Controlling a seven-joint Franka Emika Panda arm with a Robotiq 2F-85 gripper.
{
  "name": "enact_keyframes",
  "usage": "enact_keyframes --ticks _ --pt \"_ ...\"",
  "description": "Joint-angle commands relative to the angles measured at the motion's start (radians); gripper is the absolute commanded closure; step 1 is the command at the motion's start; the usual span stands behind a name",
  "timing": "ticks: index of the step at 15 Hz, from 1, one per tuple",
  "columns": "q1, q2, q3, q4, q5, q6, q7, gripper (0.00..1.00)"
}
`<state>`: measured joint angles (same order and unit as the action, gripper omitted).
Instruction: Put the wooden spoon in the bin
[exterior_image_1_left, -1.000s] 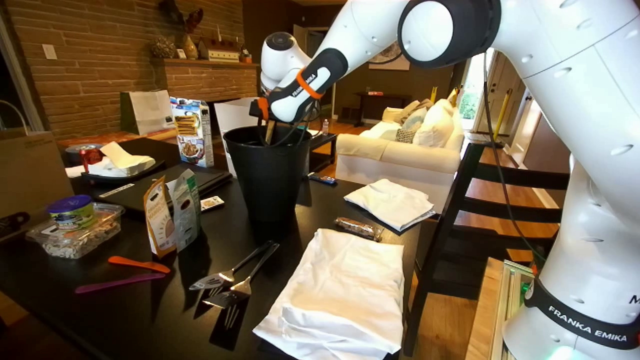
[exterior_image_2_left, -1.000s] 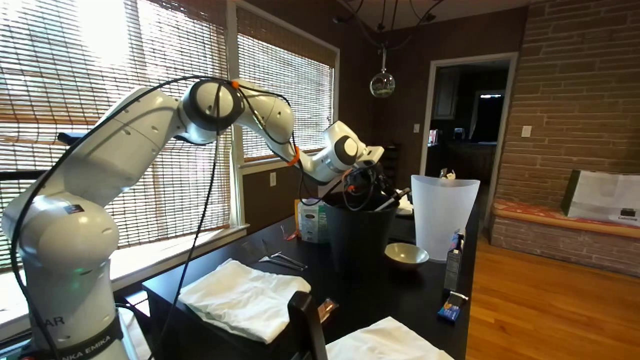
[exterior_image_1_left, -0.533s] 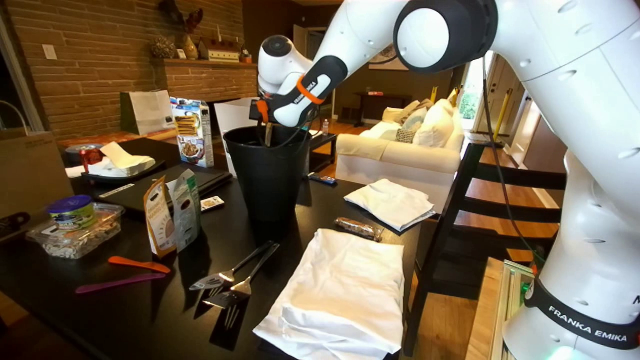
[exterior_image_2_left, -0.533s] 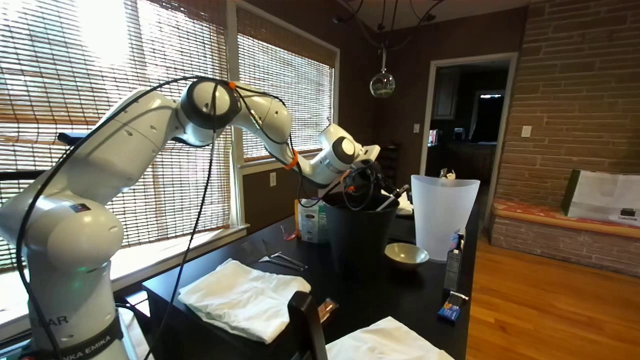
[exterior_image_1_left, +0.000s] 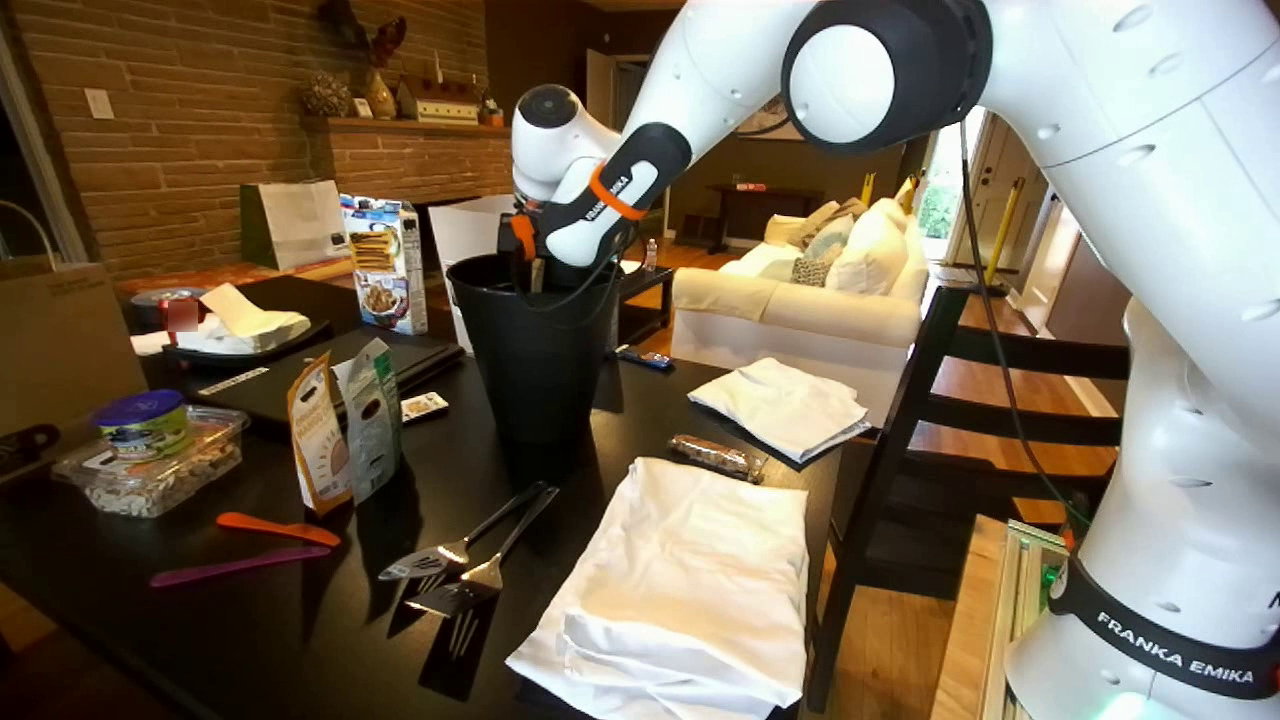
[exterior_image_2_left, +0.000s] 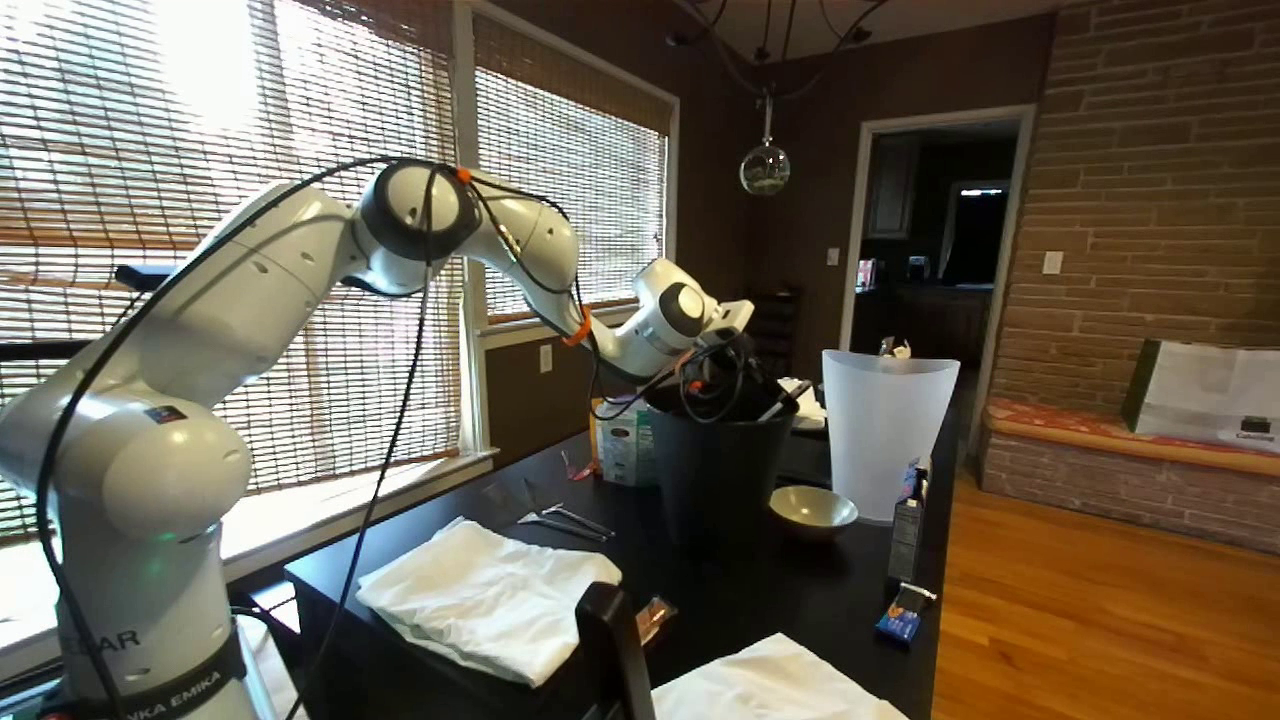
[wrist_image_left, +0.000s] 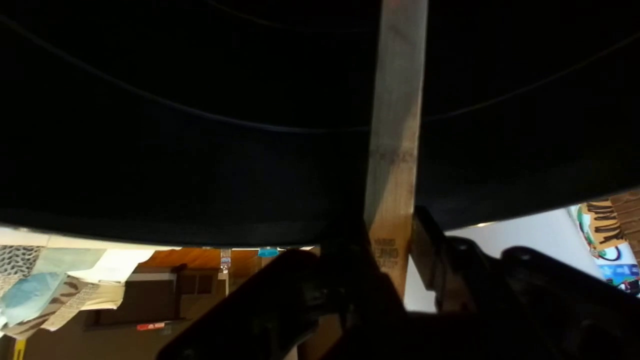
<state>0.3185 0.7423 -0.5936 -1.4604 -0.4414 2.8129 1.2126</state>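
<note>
Wooden spoon (wrist_image_left: 394, 150), pinched between fingers (wrist_image_left: 425, 250), pointing into bin (exterior_image_1_left: 535, 370)

"FRANKA EMIKA" runs in white capitals around the black base band (exterior_image_1_left: 1170, 643) of the robot arm (exterior_image_1_left: 850, 85) and again, interrupted by an orange strap (exterior_image_1_left: 615, 193), along its wrist link (exterior_image_1_left: 648, 168). In an exterior view, the base band (exterior_image_2_left: 190, 690) reads "NKA EMIKA," with "AR" on the arm above it. Lettering on the wooden spoon (wrist_image_left: 395, 145) is too blurred to read.
</note>
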Motion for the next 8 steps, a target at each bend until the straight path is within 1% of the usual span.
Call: enact_keyframes --ticks 1,2,3,4,8 --pt "0.028 0.004 -0.033 -0.026 -0.025 0.020 0.025 0.77" --pt "0.031 0.006 -0.036 -0.024 -0.024 0.019 0.024 0.49" --pt "0.033 0.008 -0.038 -0.023 -0.023 0.019 0.024 0.48" --pt "0.034 0.008 -0.039 -0.023 -0.021 0.019 0.023 0.42" --pt "0.032 0.002 -0.034 -0.023 -0.015 0.019 0.016 0.14"
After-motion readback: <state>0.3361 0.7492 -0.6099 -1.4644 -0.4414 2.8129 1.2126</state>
